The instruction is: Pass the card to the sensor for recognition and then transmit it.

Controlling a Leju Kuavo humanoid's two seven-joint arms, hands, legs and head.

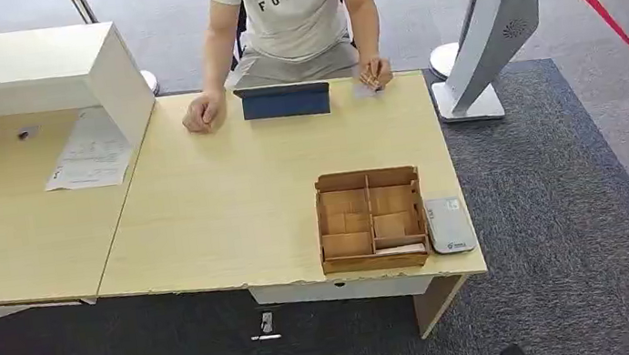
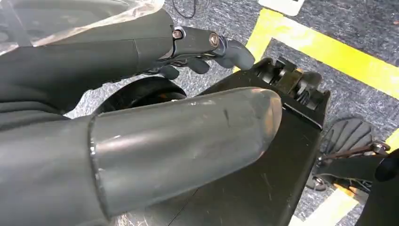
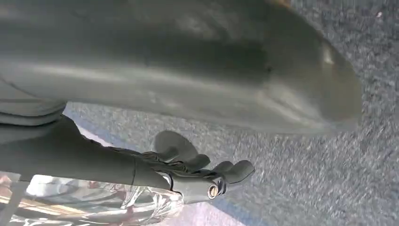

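Wooden box (image 1: 376, 261) at 4 o'clock on the table (image 1: 231, 198), split into several compartments stacked with tan cards (image 1: 343, 201). A pale card, possibly, in the front compartment at 5 o'clock of the box; too small to be sure. Grey sensor (image 1: 448, 224) lying flat at 3 o'clock of the box, just beside its wall.

Left hand (image 2: 155, 52) hanging over carpet, fingers slack and lightly bent, thumb apart, nothing held. Right hand (image 3: 155, 169) likewise: loose, empty, low beside the body.

At 12 o'clock, a seated person (image 1: 293, 6) behind a blue tablet (image 1: 283, 102). One of the person's hands (image 1: 375, 71) pinching a small tan piece, perhaps a card, above something white. Fits either a card already handed across or one merely being held; cannot tell which.

Risks, as judgement:
- Thin cards packed flat in narrow cells: likely to lift two at once, or none.
- Sensor right at the table's 3 o'clock edge: could be nudged off by a reaching hand.
- Box wall close to the sensor: may snag fingers and drag the box.
- Card held tilted or too high above the sensor: may fail to read.

Count: one box, one sensor, one tablet, one person with two hands on the table, one paper sheet (image 1: 88, 157) at 10 o'clock.
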